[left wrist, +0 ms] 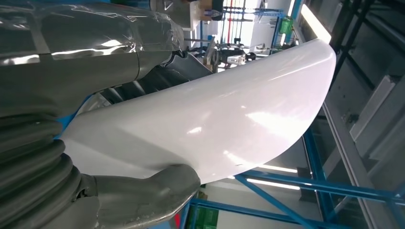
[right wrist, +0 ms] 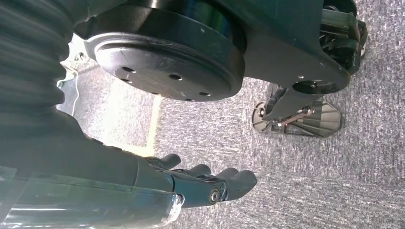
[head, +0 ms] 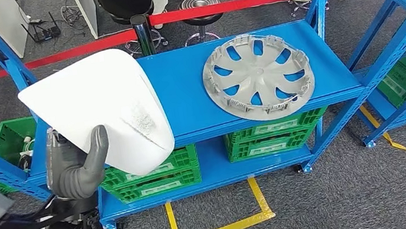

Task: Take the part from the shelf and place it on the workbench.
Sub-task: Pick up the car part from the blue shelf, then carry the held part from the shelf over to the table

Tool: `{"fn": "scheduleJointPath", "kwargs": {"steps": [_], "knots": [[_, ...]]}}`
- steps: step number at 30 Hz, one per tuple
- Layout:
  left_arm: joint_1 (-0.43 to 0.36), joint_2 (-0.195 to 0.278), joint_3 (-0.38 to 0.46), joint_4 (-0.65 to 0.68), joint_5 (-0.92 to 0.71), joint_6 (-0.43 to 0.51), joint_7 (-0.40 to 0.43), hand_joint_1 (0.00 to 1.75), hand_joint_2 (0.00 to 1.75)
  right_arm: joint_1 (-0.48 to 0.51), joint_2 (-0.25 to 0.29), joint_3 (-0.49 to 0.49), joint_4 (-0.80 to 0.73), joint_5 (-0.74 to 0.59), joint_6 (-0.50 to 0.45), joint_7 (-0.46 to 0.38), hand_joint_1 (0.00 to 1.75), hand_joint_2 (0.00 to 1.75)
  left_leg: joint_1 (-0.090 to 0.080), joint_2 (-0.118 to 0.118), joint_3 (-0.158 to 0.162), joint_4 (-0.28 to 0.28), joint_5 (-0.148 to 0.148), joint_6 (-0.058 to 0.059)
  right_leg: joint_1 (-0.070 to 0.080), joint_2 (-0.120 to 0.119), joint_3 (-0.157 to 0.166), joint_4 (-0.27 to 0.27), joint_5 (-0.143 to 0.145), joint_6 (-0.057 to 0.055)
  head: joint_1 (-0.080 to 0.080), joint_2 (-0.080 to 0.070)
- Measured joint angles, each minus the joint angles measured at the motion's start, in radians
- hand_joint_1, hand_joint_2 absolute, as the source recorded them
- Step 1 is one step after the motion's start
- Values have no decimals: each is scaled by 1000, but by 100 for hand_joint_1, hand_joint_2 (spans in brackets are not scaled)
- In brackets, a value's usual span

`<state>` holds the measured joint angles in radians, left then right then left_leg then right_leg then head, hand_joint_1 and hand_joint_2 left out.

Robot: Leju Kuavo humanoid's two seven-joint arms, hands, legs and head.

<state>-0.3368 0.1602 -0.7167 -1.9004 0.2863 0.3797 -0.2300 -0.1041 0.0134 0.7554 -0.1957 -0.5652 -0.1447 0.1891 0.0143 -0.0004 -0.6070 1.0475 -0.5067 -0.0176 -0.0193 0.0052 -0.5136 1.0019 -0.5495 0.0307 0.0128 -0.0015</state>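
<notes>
Left hand at lower left of the head view, clamped on the near edge of a white curved panel, thumb pressed against its face and fingers behind it. Panel lifted clear of the blue shelf, tilted up over the shelf's left end, occupying the left-centre of the frame, long axis running from upper left down toward lower right. From the left wrist view, same grip confirmed: thick grey thumb under the glossy white panel, darker fingers wrapped over the opposite side, panel stretching away from the palm toward the picture's right.

Right hand hanging low over grey carpet, fingers loosely extended and slightly curled, holding nothing.

Silver hubcap lying flat on the shelf's top deck, right of centre, well apart from the panel. Green crates on the lower deck beneath.

Workbench nowhere in these pictures, so a turn away from the shelf probably needed next. Panel sticking out far beyond the hand, up and forward; likely risk: its far corner catching the blue upright at upper left during the swing.
</notes>
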Motion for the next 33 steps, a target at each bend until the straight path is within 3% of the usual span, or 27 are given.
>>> {"fn": "scheduleJointPath", "kwargs": {"steps": [6, 9, 11, 13, 14, 15, 16, 18, 19, 21, 24, 26, 28, 29, 30, 31, 33], "knots": [[1, 5, -1, -22, -18, -1, 19, 175, 175, 0, 0, 0, 0, -5, -2, -2, 0, 175, -10, -1, 0, 3, -5, 12, -10, 0, 2, -4, -1, 14, -3, 0], [0, 7, -1, -32, -21, -2, 21, 175, 175, 0, 0, 0, 0, -9, -2, -2, 0, 175, -5, 1, 6, -9, 3, 26, -10, -1, 5, 0, -10, 23, -4, 0], [1, 7, -2, -36, -21, -3, 21, 175, 175, 0, -1, 0, 0, -10, -2, -2, 0, 175, 0, 2, 12, -19, 9, 33, -9, -2, -23, 74, -62, 25, 6, 0], [2, 8, -4, -37, -22, -4, 21, 175, 175, -1, -2, 0, 0, -11, -2, -3, 0, 175, 0, 2, 13, -19, 9, 34, -8, -2, -83, 207, -124, 27, 15, 0], [4, 8, -5, -37, -22, -4, 22, 175, 175, -2, -2, 0, 0, -12, -2, -3, 0, 175, -1, 2, 13, -19, 9, 34, -8, -2, -106, 255, -134, 27, 17, 0], [5, 8, -5, -37, -22, -5, 22, 175, 175, -3, -3, -1, 0, -12, -2, -3, 0, 175, -1, 1, 13, -19, 9, 34, -8, -2, -115, 271, -124, 26, 18, 0], [6, 8, -7, -37, -22, -6, 22, 175, 175, -4, -3, -1, 0, -12, -2, -3, 0, 175, -1, -1, 14, -19, 9, 34, -8, -2, -106, 247, -94, 24, 20, 0], [7, 8, -11, -37, -22, -7, 22, 175, 175, -3, -3, 0, 0, -12, -2, -3, 0, 175, -1, -5, 15, -18, 9, 31, -7, -2, -53, 122, -19, 17, 28, 0], [7, 8, -13, -37, -22, -8, 22, 175, 175, -3, -4, 0, 0, -12, -2, -3, 0, 175, -2, -7, 13, -18, 11, 27, -5, -2, -27, 63, 5, 12, 31, 0], [8, 8, -15, -38, -21, -10, 22, 175, 175, -3, -5, 0, 1, -12, -3, -3, 0, 175, -2, -8, 9, -18, 17, 13, 0, 0, -6, 9, 15, 3, 33, 0], [9, 10, -17, -38, -21, -11, 23, 175, 175, -3, -5, -1, 1, -12, -3, -3, 0, 175, 0, -3, 3, -15, 14, -7, 0, 0, -10, -7, 27, -16, 29, 0], [10, 11, -20, -38, -21, -12, 23, 175, 175, -3, -5, -2, 1, -13, -4, -3, 0, 175, 2, -1, -19, 41, -41, -15, -2, -3, -17, -17, 42, -32, 18, 0], [12, 11, -23, -37, -21, -12, 24, 175, 175, -3, -4, -2, 0, -13, -5, -3, 0, 175, 4, 0, -60, 158, -119, -21, 2, -6, -32, -15, 52, -37, 1, 0], [12, 12, -25, -37, -21, -12, 25, 175, 175, -3, -4, -2, 0, -13, -5, -3, 0, 175, 4, 0, -75, 208, -142, -23, 3, -6, -41, -12, 56, -37, -6, 0], [13, 12, -27, -37, -21, -12, 26, 175, 175, -3, -3, -2, 0, -14, -5, -3, 0, 175, 4, 0, -75, 230, -146, -25, 3, -7, -49, -9, 60, -37, -10, 0], [14, 13, -28, -36, -21, -12, 26, 175, 175, -3, -3, -2, 0, -14, -5, -3, 0, 175, 5, 1, -57, 215, -132, -27, 3, -7, -58, -5, 64, -35, -13, 0], [14, 14, -31, -37, -21, -12, 27, 175, 175, -3, -2, -2, 0, -14, -5, -3, 0, 175, 7, 1, 24, 97, -83, -28, 1, -6, -73, 7, 68, -30, -17, 0]]}}
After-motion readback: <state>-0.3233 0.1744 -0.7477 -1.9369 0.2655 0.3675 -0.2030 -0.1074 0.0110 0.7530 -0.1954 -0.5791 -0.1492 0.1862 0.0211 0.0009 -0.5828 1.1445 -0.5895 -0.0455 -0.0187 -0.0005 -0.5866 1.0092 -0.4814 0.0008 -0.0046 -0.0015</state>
